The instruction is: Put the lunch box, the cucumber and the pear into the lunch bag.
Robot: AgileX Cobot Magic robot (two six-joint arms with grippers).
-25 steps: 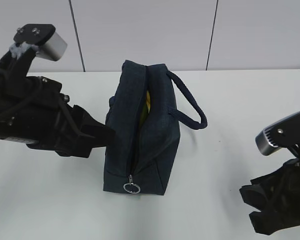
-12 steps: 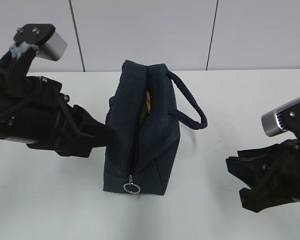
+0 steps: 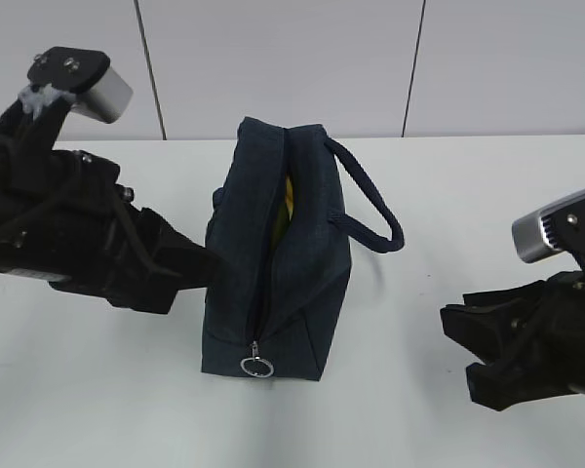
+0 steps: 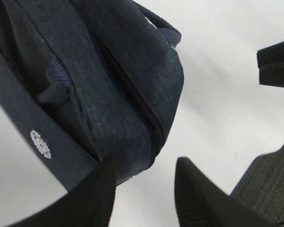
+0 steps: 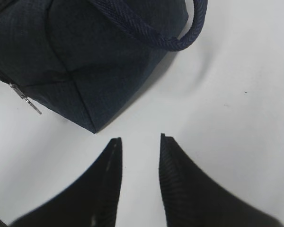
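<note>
The navy lunch bag (image 3: pixel 291 283) stands in the middle of the table with its zipper partly open and the ring pull (image 3: pixel 256 366) at the near end. A yellow sliver, probably the pear (image 3: pixel 287 198), shows through the opening. The lunch box and the cucumber are out of view. My left gripper (image 3: pixel 203 265) is open at the bag's left side; in the left wrist view (image 4: pixel 144 163) one finger overlaps the bag's (image 4: pixel 109 85) lower corner. My right gripper (image 3: pixel 458 346) is open and empty, to the right of the bag and apart from it (image 5: pixel 139 139).
The white table (image 3: pixel 439 195) stretches round the bag. One loop handle (image 3: pixel 375 210) droops to the bag's right, also in the right wrist view (image 5: pixel 180 43). A white panelled wall (image 3: pixel 273 58) rises behind the table.
My right gripper has risen and swung left toward the bag, then stayed put. The left arm and the bag have hardly moved.
</note>
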